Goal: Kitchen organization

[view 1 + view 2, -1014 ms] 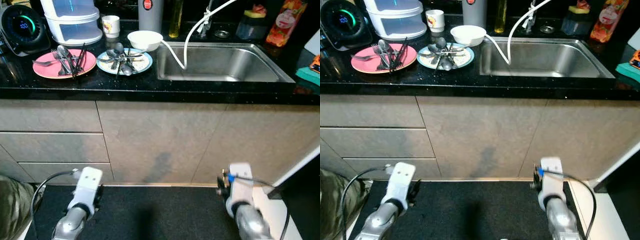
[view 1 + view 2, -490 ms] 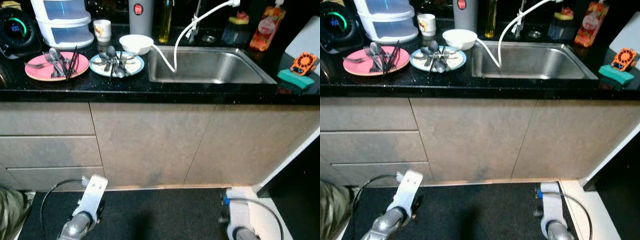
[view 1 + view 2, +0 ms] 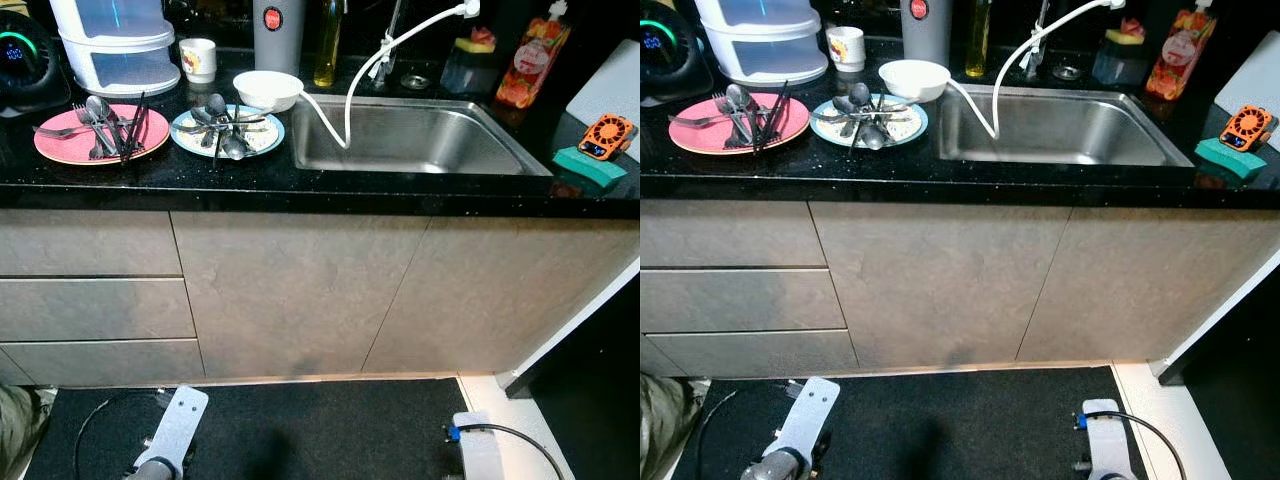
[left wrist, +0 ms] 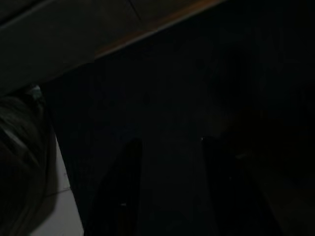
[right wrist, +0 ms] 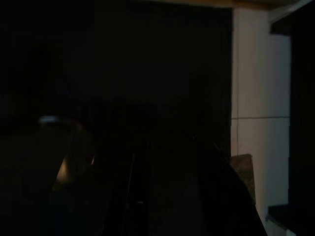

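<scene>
Cutlery [image 3: 108,122] lies heaped on a pink plate [image 3: 60,148] on the black countertop [image 3: 300,185], well to the left of the steel sink [image 3: 420,140], which serves here as the landmark. More spoons and forks [image 3: 222,125] lie across a pale blue plate [image 3: 265,140] between the pink plate and the sink. A white bowl [image 3: 267,88] stands at the sink's left rear corner, just beside the blue plate, and a white hose [image 3: 345,105] loops from the tap down into the sink's left end. Behind the bowl, further from the sink's front edge, stand a small white mug [image 3: 198,58], a grey canister [image 3: 277,30] and a bottle of oil [image 3: 326,45]. Stacked clear food tubs [image 3: 115,50] and a black appliance with a glowing ring [image 3: 25,60] sit at the far left of the counter. To the right of the sink rest an orange bottle [image 3: 528,65], a teal sponge [image 3: 588,165] and a small orange gadget [image 3: 605,132].

Below the sink are grey cabinet doors [image 3: 300,290], with drawers [image 3: 90,300] under the plates and a dark mat [image 3: 320,430] on the floor.

Both arms hang low over the mat, far from the sink. In the dim left wrist view the left gripper [image 4: 167,191] has its two fingers spread apart with nothing between them. In the right wrist view the right gripper [image 5: 167,191] is too dark to judge; I cannot tell its state.
</scene>
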Robot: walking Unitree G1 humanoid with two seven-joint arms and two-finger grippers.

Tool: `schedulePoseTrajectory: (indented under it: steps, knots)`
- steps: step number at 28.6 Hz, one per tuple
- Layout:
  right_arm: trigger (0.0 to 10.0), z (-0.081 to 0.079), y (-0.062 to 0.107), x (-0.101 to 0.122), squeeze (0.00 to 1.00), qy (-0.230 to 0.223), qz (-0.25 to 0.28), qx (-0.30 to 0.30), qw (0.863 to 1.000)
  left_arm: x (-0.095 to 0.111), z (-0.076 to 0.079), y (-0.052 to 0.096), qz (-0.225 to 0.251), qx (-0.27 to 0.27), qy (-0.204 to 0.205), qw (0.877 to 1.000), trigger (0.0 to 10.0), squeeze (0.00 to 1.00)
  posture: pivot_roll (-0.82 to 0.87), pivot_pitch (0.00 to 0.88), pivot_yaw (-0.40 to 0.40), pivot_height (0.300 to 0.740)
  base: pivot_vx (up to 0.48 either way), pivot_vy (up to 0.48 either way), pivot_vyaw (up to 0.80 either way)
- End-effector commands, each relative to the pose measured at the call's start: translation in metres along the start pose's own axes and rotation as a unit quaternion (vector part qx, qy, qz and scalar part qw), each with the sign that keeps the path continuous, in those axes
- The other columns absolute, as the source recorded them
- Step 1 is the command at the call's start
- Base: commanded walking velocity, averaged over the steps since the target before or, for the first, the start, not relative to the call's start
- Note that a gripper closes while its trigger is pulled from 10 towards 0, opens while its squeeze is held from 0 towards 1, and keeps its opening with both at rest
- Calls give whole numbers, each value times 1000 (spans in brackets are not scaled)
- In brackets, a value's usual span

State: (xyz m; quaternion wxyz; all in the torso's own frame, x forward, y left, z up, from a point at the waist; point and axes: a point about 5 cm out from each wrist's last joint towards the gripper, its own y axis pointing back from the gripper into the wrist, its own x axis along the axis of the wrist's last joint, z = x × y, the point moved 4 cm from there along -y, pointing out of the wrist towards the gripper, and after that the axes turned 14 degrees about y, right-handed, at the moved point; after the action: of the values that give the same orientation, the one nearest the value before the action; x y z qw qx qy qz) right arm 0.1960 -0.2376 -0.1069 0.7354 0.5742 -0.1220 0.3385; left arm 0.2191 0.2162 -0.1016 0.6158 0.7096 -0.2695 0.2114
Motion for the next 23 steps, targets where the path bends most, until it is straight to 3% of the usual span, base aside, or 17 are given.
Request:
schedulePoseTrajectory:
  steps: [1, 5, 13, 23]
  knots:
    - [10000, -4, 0, -2, 0, 4, -5, 10, 1000, -7, -1, 1, -13, -5, -11, 1000, 10000, 0, -7, 31, -86, 740, 0, 0, 0]
    - [10000, -4, -1, 1, 0, 4, -2, 12, 1000, -11, 4, 1, -21, -23, -43, 999, 10000, 0, -2, 29, -89, 740, 0, 0, 0]
    - [10000, -10, 2, -13, 0, 18, -27, 25, 999, -12, -1, 1, -17, 7, -25, 1000, 10000, 0, 15, 17, -100, 740, 0, 0, 0]
    - [10000, -8, 0, -10, 0, 12, -27, 23, 999, -24, -8, 4, -35, 24, -8, 999, 10000, 0, 19, 14, -104, 740, 0, 0, 0]
